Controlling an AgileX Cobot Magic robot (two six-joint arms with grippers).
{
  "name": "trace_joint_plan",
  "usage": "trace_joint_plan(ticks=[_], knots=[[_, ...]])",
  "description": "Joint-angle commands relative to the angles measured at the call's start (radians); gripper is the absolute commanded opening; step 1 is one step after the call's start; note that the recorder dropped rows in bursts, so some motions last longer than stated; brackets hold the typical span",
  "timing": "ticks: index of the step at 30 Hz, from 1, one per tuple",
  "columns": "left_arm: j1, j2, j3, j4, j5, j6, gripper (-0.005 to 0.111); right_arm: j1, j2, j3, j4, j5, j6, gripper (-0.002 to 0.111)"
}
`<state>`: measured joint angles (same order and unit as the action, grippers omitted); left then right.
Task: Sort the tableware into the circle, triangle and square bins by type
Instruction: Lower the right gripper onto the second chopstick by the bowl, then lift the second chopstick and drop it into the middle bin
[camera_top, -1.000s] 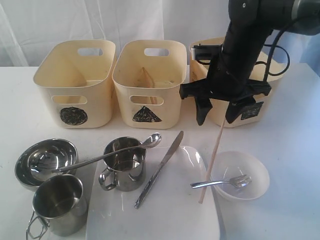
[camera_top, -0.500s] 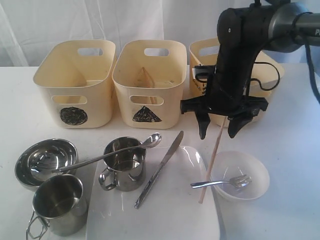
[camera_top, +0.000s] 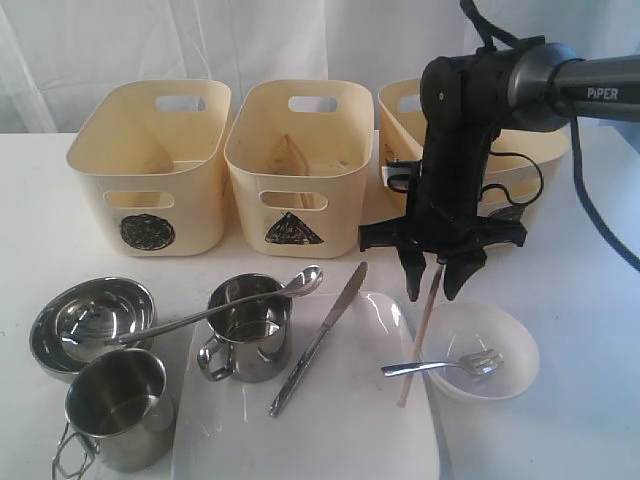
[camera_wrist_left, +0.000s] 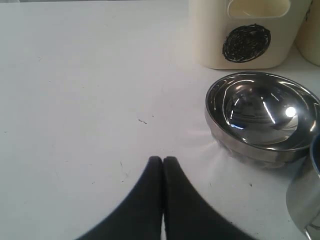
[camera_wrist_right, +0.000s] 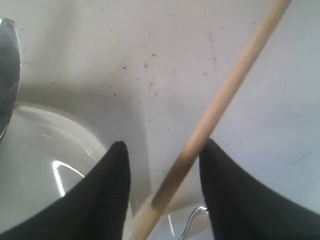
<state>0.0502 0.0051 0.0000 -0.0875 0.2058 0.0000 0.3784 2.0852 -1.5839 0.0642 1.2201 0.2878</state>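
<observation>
Right arm's jaws are low over the long pale wooden chopstick (camera_top: 418, 340), which lies with its far end raised near the rightmost cream plastic bin (camera_top: 540, 150). The stick runs slantwise between the white square plate (camera_top: 350, 430) and the clear plastic bowl (camera_top: 520, 350), far end up by the jaws, near end at the plate's edge. A steel fork (camera_top: 440, 366) sits in that bowl, its handle lying across the stick.

How will it handle? Light, stiff, thin and round, so I'd expect it to roll or swivel if pinched off-centre. Propped up as it is, it gives the tips room to get under its upper end. A hold nearer its middle looks the safer bet than one at the upper end.

The right jaws stand partly open, astride the stick, with nothing clamped. In the right wrist view the chopstick (camera_wrist_right: 220, 100) passes through the gap and sits hard against one black fingertip (camera_wrist_right: 220, 175), while the other fingertip (camera_wrist_right: 112, 175) is well clear. This is one stick, not a pair pressed together.

Over on the left, the other arm's jaws are pinched fully together, holding nothing, near the round steel bowl (camera_wrist_left: 262, 117) in front of the circle-marked cream bin (camera_wrist_left: 245, 42).
</observation>
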Motion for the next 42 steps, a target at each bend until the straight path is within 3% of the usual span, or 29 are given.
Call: trace_joint_plan(ticks=[1, 7, 24, 29, 34, 42], knots=[[-0.003, -0.005, 0.000, -0.008, -0.003, 0.000, 0.000, -0.002, 0.000, 0.005, -0.005, 0.001, 0.006, 0.024], [-0.003, -0.005, 0.000, -0.008, -0.003, 0.000, 0.000, -0.002, 0.000, 0.005, 0.011, 0.001, 0.004, 0.000], [-0.003, -0.005, 0.000, -0.008, -0.003, 0.000, 0.000, -0.002, -0.173, -0.002, 0.069, 0.001, -0.049, 0.000], [-0.003, -0.005, 0.000, -0.008, -0.003, 0.000, 0.000, -0.002, -0.294, -0.002, 0.075, -0.168, -0.064, 0.000], [-0.003, -0.005, 0.000, -0.008, -0.003, 0.000, 0.000, 0.000, -0.370, -0.002, 0.112, -0.505, -0.090, 0.000], [-0.003, -0.005, 0.000, -0.008, -0.003, 0.000, 0.000, 0.035, -0.310, 0.000, 0.194, -1.044, -0.158, 0.000]])
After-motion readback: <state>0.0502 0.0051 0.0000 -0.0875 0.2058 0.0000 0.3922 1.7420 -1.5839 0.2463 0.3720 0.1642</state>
